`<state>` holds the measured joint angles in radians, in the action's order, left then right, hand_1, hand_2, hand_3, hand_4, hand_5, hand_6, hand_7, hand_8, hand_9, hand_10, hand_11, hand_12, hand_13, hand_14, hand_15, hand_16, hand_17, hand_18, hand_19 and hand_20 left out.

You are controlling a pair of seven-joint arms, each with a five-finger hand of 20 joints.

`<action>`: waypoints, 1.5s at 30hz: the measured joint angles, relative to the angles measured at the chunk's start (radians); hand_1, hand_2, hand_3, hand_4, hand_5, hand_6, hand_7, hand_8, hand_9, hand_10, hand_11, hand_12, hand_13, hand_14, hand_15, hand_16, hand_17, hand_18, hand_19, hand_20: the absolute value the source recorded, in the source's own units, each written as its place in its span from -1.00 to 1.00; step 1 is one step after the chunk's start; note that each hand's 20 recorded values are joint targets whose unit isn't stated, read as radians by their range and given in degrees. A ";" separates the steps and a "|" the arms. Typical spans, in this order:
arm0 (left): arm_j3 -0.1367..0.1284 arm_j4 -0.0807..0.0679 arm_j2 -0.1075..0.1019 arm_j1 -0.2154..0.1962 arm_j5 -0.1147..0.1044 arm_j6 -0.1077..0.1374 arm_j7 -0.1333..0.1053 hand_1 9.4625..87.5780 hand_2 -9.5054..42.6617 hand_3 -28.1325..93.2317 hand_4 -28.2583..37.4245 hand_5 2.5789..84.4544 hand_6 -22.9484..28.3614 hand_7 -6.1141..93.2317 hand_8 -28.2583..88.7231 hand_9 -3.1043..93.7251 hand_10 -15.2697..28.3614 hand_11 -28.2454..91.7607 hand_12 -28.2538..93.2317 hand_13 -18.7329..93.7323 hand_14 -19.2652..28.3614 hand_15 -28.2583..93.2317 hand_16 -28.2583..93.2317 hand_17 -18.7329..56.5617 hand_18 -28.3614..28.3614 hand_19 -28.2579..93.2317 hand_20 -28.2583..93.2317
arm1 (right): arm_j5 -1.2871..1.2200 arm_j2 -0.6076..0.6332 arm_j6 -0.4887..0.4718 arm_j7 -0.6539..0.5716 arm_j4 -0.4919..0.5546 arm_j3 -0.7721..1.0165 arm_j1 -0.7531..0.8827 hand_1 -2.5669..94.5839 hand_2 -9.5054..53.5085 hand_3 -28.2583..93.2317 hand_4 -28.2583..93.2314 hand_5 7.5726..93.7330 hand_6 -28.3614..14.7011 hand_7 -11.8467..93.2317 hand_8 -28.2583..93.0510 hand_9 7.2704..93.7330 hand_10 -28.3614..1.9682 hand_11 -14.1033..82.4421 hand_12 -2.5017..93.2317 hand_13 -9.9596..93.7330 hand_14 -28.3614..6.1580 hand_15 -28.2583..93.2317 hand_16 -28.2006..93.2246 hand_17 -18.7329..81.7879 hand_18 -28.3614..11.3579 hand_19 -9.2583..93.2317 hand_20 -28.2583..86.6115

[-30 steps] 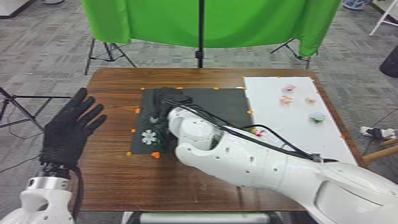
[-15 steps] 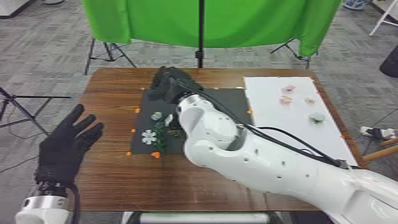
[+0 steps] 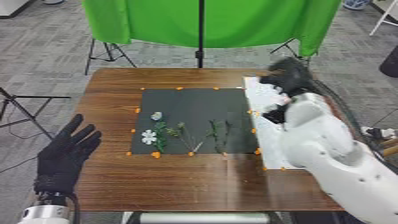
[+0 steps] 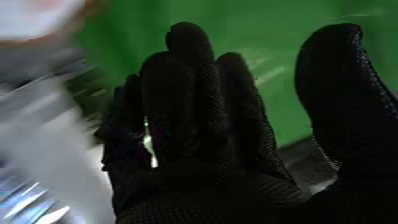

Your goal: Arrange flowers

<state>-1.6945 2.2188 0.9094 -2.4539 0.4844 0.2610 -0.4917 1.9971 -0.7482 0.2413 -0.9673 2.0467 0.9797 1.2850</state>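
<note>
Lying on the black sheet [image 3: 191, 100]: white flower [image 3: 148, 136], with a pale blossom [image 3: 156, 116] above it toward the far edge and a leafy green stem [image 3: 161, 142] just beside it.
Middle of black sheet: thin green sprigs [image 3: 187, 137], fanned out, no blossom visible at their tips.
Right part of black sheet: slender dark stems [image 3: 214, 134], roughly upright to the near edge, likewise bare.
Work done: stems appear laid out; the left group looks the most complete.
Work outstanding: blossoms for the middle and right groups, by judgement. Overall progress is estimated at an early-to-middle stage.
White sheet [image 3: 277, 159]: right of the black sheet, partly covered by the right arm. A pink blossom [image 3: 285, 100] shows near the right hand; further stock cannot be confirmed.
Right hand [image 4: 191, 110]: over the far part of the white sheet; fingers bent and close together, thumb apart. No grasped item identifiable.
Left hand [image 3: 64, 155]: beside the black sheet at the table's left edge, fingers spread.
Brown wooden table [image 3: 115, 185]: supports both sheets.
</note>
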 measured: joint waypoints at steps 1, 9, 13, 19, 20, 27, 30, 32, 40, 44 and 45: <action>0.000 0.000 0.002 -0.001 0.001 0.000 0.000 -0.65 -0.41 0.81 -0.88 -0.23 0.19 -0.66 -0.69 -0.29 0.56 -0.21 -0.41 -0.30 0.89 0.10 -0.67 -0.77 1.00 0.37 -0.43 | 0.007 0.028 0.001 -0.023 -0.015 0.017 0.027 -0.21 -1.00 0.66 -1.00 0.00 0.14 -0.56 -0.72 0.25 -0.34 0.12 -0.61 0.33 -0.17 0.78 -0.27 -0.18 -0.91 0.82 0.34; 0.011 0.000 0.019 0.002 0.011 -0.002 0.002 -0.64 -0.42 0.81 -0.88 -0.23 0.19 -0.66 -0.69 -0.29 0.57 -0.21 -0.40 -0.30 0.90 0.10 -0.67 -0.77 1.00 0.38 -0.45 | 0.164 0.114 0.041 -0.245 -0.189 -0.081 0.066 -0.26 -1.00 0.70 -1.00 -0.10 0.03 -0.57 -0.71 -0.07 -0.73 0.15 -0.67 0.16 -0.46 0.86 -0.35 -0.20 -1.00 0.87 0.29; 0.009 0.000 0.032 0.008 0.023 -0.003 0.014 -0.64 -0.42 0.81 -0.87 -0.23 0.19 -0.66 -0.69 -0.29 0.57 -0.21 -0.40 -0.30 0.90 0.10 -0.67 -0.77 1.00 0.38 -0.45 | 0.139 0.110 0.009 -0.250 -0.207 -0.081 0.059 -0.24 -1.00 0.71 -1.00 -0.12 0.10 -0.54 -0.72 -0.10 -0.73 0.07 -0.68 0.13 -0.45 0.85 -0.38 -0.22 -1.00 0.85 0.28; 0.002 0.000 0.061 0.014 0.043 -0.012 0.039 -0.64 -0.43 0.81 -0.87 -0.23 0.19 -0.66 -0.69 -0.29 0.57 -0.21 -0.40 -0.30 0.90 0.11 -0.67 -0.77 1.00 0.39 -0.47 | 0.092 0.112 -0.006 -0.209 -0.286 -0.189 -0.033 -0.21 -1.00 0.72 -1.00 -0.11 0.21 -0.53 -0.73 -0.08 -0.68 0.00 -0.69 0.13 -0.43 0.83 -0.40 -0.22 -1.00 0.84 0.28; 0.001 -0.001 0.065 0.016 0.046 -0.014 0.043 -0.64 -0.43 0.82 -0.87 -0.23 0.19 -0.66 -0.69 -0.29 0.57 -0.21 -0.40 -0.30 0.90 0.11 -0.67 -0.77 1.00 0.39 -0.47 | 0.087 0.112 -0.007 -0.208 -0.303 -0.210 -0.050 -0.20 -1.00 0.72 -1.00 -0.10 0.23 -0.53 -0.73 -0.08 -0.67 -0.01 -0.69 0.13 -0.43 0.83 -0.40 -0.22 -1.00 0.83 0.28; 0.002 -0.001 0.073 0.022 0.050 -0.018 0.046 -0.64 -0.43 0.82 -0.87 -0.23 0.19 -0.66 -0.69 -0.29 0.57 -0.21 -0.40 -0.30 0.91 0.11 -0.68 -0.77 1.00 0.40 -0.48 | 0.015 0.089 -0.046 -0.226 -0.407 -0.267 -0.135 0.00 -1.00 0.73 -1.00 0.24 0.36 -0.49 -0.75 0.31 -0.32 -0.14 -0.66 0.36 -0.14 0.67 -0.32 -0.09 -0.95 0.85 0.23; 0.002 -0.001 0.072 0.022 0.050 -0.018 0.045 -0.64 -0.43 0.82 -0.87 -0.23 0.19 -0.66 -0.69 -0.29 0.58 -0.22 -0.40 -0.30 0.91 0.11 -0.68 -0.77 1.00 0.40 -0.48 | 0.007 0.083 -0.046 -0.234 -0.440 -0.288 -0.159 0.24 -1.00 0.58 -1.00 0.58 0.35 -0.44 -0.57 0.72 0.18 -0.39 -0.38 0.57 0.29 0.52 -0.15 0.04 -0.77 0.87 0.22; 0.002 -0.001 0.072 0.022 0.050 -0.019 0.045 -0.64 -0.43 0.82 -0.86 -0.23 0.19 -0.66 -0.69 -0.28 0.58 -0.22 -0.40 -0.30 0.91 0.11 -0.68 -0.77 1.00 0.40 -0.49 | 0.032 0.085 -0.020 -0.236 -0.454 -0.314 -0.175 0.35 -1.00 0.53 -1.00 0.78 0.37 -0.38 -0.50 0.92 0.48 -0.44 -0.27 0.72 0.46 0.44 -0.08 0.13 -0.64 0.89 0.21; -0.003 -0.001 0.084 0.021 0.060 -0.025 0.049 -0.64 -0.43 0.82 -0.86 -0.23 0.19 -0.65 -0.69 -0.29 0.58 -0.21 -0.40 -0.31 0.91 0.12 -0.68 -0.78 1.00 0.41 -0.50 | 0.109 0.106 0.090 -0.201 -0.434 -0.350 -0.161 0.37 -1.00 0.52 -1.00 0.83 0.39 -0.39 -0.49 0.99 0.55 -0.45 -0.25 0.77 0.48 0.42 -0.07 0.18 -0.57 0.89 0.21; -0.004 0.000 0.089 0.021 0.063 -0.025 0.050 -0.64 -0.43 0.82 -0.87 -0.23 0.19 -0.65 -0.69 -0.29 0.58 -0.21 -0.40 -0.31 0.91 0.12 -0.68 -0.78 1.00 0.41 -0.51 | 0.110 0.147 0.100 -0.119 -0.346 -0.346 -0.140 0.35 -1.00 0.55 -1.00 0.83 0.39 -0.39 -0.48 0.99 0.55 -0.46 -0.24 0.77 0.49 0.42 -0.06 0.16 -0.57 0.89 0.22; -0.005 0.000 0.089 0.020 0.063 -0.025 0.050 -0.64 -0.43 0.82 -0.87 -0.23 0.19 -0.65 -0.69 -0.29 0.58 -0.21 -0.40 -0.31 0.91 0.12 -0.68 -0.78 1.00 0.41 -0.51 | 0.106 0.160 0.102 -0.091 -0.316 -0.348 -0.139 0.34 -1.00 0.56 -1.00 0.83 0.39 -0.39 -0.48 0.99 0.55 -0.46 -0.23 0.77 0.49 0.42 -0.06 0.16 -0.57 0.88 0.22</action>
<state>-1.6994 2.2186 0.9981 -2.4342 0.5475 0.2355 -0.4421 2.1035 -0.5879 0.3431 -1.0585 1.7309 0.6317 1.1460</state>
